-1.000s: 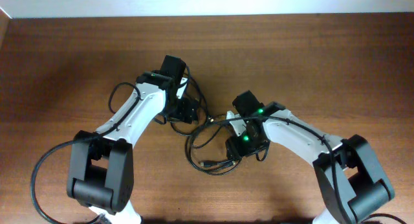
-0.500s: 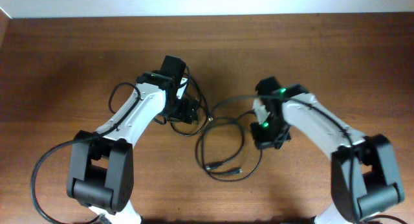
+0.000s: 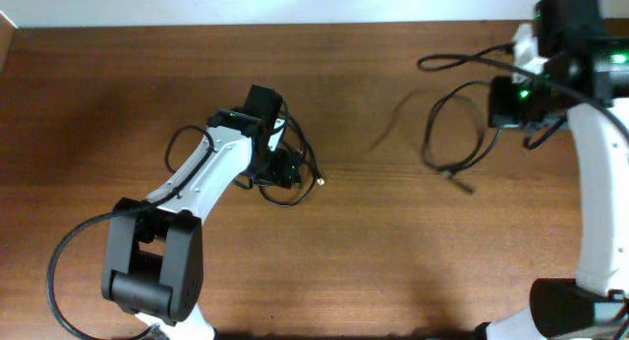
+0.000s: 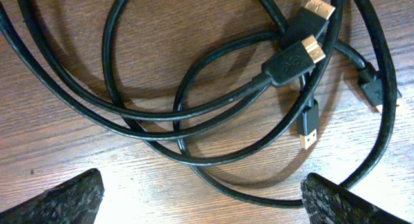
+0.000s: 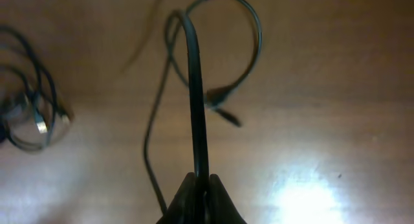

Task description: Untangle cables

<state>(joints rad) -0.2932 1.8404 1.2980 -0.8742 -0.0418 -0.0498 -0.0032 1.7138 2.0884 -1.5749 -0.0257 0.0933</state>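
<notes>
A tangle of black cables [image 4: 194, 101] with gold-tipped plugs [image 4: 304, 52] lies on the wooden table under my left gripper [image 4: 204, 201], which stands open just above it, its fingertips [image 4: 65, 198] wide apart. From overhead this gripper [image 3: 280, 170] sits over the pile [image 3: 313, 171] at the table's middle. My right gripper [image 5: 202, 185] is shut on one separate black cable [image 5: 196, 88], held up at the far right [image 3: 516, 102]. That cable's loop [image 3: 427, 139] hangs below it with its plug ends near the table. The pile [image 5: 32, 114] shows far to the left in the right wrist view.
The brown wooden table [image 3: 373, 261] runs to a pale wall edge [image 3: 295, 6] at the back. Thicker black arm cables loop beside the left arm's base [image 3: 59, 261].
My right gripper has shut on one cable and carried it up and far to the right, drawing it away from the pile. The left arm has stayed put, open.
</notes>
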